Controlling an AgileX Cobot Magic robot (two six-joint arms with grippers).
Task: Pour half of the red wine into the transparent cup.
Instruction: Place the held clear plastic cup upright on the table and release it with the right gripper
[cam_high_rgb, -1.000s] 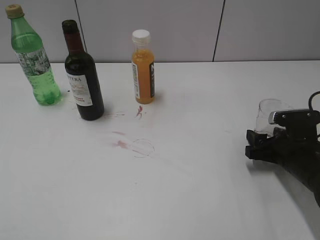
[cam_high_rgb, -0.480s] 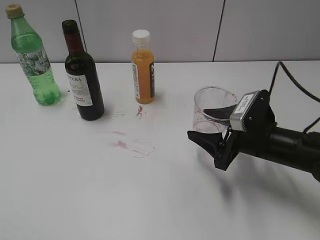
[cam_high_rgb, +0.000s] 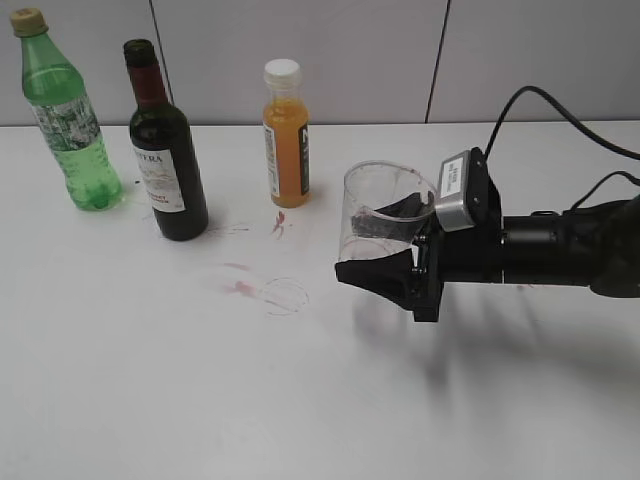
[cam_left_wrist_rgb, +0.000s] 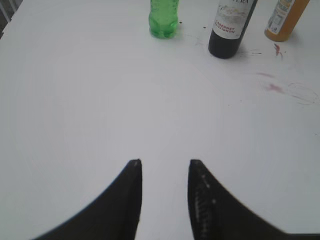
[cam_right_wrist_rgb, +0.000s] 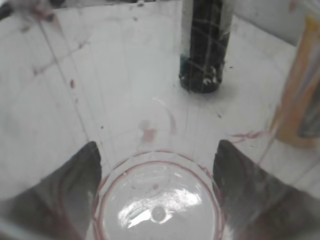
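Note:
The dark wine bottle with red foil neck and white label stands upright at the back left; it also shows in the left wrist view and through the cup in the right wrist view. My right gripper is shut on the transparent cup and holds it upright above the table, right of the bottle. The cup fills the right wrist view, empty with reddish stains. My left gripper is open and empty over bare table, out of the exterior view.
A green plastic bottle stands at the far back left. A small orange juice bottle with white cap stands right of the wine bottle. Red stains and a faint ring mark the white table in front of the bottles.
My right gripper has carried the cup from the right edge leftwards and up, toward the middle of the table. The bottles have not moved.

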